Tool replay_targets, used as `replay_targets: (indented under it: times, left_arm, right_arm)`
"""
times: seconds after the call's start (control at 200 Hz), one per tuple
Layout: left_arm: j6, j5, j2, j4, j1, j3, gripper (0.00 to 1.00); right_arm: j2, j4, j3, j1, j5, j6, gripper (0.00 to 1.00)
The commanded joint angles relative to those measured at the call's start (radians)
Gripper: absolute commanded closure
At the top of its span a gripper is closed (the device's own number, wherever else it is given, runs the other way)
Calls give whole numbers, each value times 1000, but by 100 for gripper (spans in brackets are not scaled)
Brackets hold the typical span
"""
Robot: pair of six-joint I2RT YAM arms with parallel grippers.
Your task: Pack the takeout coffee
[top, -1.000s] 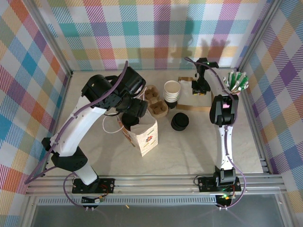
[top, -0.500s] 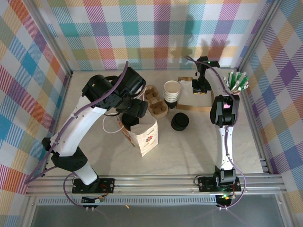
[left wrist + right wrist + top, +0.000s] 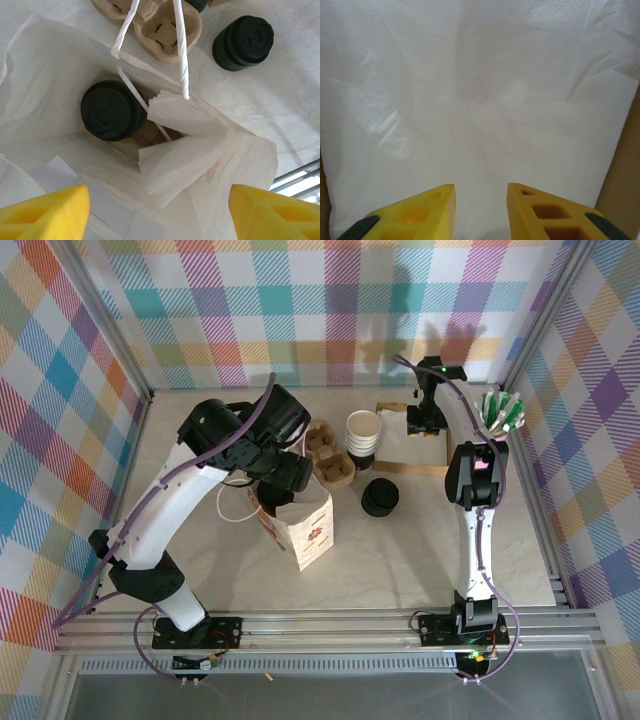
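The left gripper [image 3: 160,215] hangs wide open and empty over the paper bag [image 3: 50,75], in which the coffee cup [image 3: 111,111] stands upright, lid up, just below it and slightly off centre, well away from the right arm [image 3: 470,475]

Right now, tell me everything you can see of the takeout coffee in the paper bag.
The takeout coffee stands upright inside the open white paper bag. Its round black plastic lid hides nearly all of the cup; only a sliver of dark side shows. It rests on a brown surface at the bag's bottom, near one wall, with folded white napkins beside it. Nothing grips it.
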Motion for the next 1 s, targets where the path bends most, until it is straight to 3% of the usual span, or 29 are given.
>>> replay_targets:
  times: [0.0, 0.19, 0.325, 0.705, 0.78, 0.81, 0.995]
  left_arm:
    - [-11, 10, -36, -121, 10, -14, 27]
    - [-12, 10, -42, -122, 9, -16, 27]
    - [-11, 8, -42, -119, 8, -15, 27]
    - [-21, 2, -63, -102, 9, -31, 27]
    - [-21, 2, -68, -101, 10, -37, 27]
    - [-21, 1, -71, -101, 9, -41, 27]
    - [-21, 1, -91, -96, 9, -67, 27]
  right_arm:
    - [-51, -30, 22, 7, -7, -2, 72]
    - [-61, -30, 22, 7, -22, 4, 79]
    - [-78, -30, 22, 7, -34, 0, 97]
    - [-144, 38, -60, 2, -75, 12, 100]
    - [-136, 69, -88, 2, -81, 13, 63]
    - [-125, 73, -92, 2, -79, 15, 54]
    - [-50, 71, -71, 2, -59, 29, 39]
